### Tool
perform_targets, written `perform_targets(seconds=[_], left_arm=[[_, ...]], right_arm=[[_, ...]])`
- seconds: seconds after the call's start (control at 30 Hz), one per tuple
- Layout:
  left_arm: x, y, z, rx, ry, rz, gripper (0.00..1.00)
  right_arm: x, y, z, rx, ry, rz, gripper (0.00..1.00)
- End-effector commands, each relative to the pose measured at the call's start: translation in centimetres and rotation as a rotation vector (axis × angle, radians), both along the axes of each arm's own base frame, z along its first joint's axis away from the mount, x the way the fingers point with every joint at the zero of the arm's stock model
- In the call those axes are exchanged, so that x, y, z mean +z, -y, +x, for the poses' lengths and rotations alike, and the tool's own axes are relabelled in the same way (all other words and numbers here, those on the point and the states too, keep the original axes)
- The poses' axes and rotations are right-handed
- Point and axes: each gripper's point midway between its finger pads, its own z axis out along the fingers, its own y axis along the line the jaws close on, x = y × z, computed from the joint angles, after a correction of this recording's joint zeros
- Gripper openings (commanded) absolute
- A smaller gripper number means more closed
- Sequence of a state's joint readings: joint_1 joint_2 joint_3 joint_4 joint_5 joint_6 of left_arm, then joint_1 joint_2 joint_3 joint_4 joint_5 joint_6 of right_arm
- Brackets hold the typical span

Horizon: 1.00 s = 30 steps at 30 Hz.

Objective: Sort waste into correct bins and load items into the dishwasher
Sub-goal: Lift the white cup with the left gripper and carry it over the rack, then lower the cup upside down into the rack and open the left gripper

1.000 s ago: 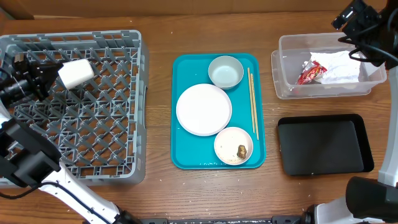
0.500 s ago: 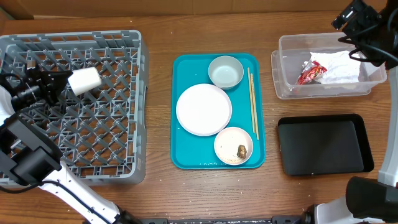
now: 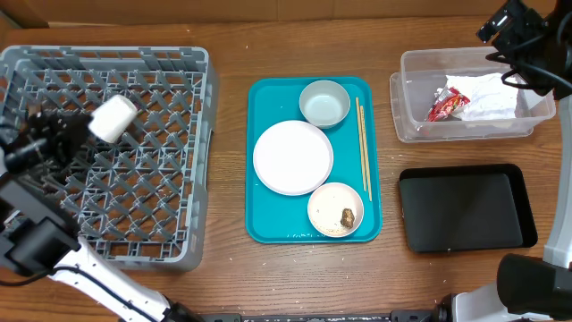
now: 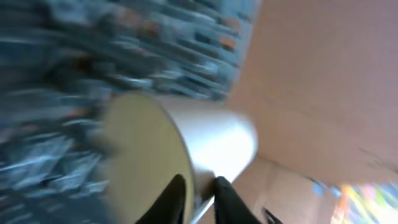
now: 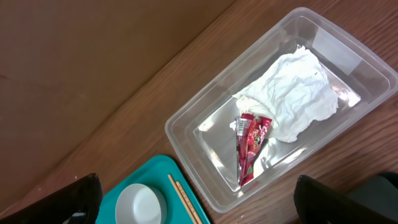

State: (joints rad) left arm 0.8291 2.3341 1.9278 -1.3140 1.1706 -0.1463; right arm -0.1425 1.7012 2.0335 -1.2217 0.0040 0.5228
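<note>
The white cup (image 3: 113, 118) sits on its side over the grey dish rack (image 3: 204, 107). The left gripper (image 4: 198, 198) straddles its rim, though the blur hides whether it actually grips. The right gripper (image 5: 199, 202) hangs wide open and empty above the clear tub (image 5: 186, 134), which holds the wrapper (image 5: 252, 143) and napkin (image 5: 292, 99).

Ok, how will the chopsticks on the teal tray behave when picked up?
Thin and straight, the chopsticks are probably stiff and light. Lying flat on the teal tray close to its rim, they may roll or split apart, leaving little for the fingers to pinch.
</note>
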Motion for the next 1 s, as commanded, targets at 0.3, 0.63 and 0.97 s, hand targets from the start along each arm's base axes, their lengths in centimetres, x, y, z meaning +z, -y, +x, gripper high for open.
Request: perform_targets(seconds=[0.3,0.63,0.97], left_arm=[[-1.6,-1.9,-3.0,-0.063,-0.194,0.198,0.24],[7.4,-1.4,-0.6,-0.134,-0.133,0.478,0.04],[2.5,6.3,3.2,-0.353,-0.444,0.909,0.04]], right_arm=[[0.5,0.0,0.1,-0.001,0.014,-0.003,1.00],[0.5,0.0,0.1,-0.001,0.014,-0.003,1.00],[0.5,0.0,0.1,-0.001,0.014,-0.003,1.00]])
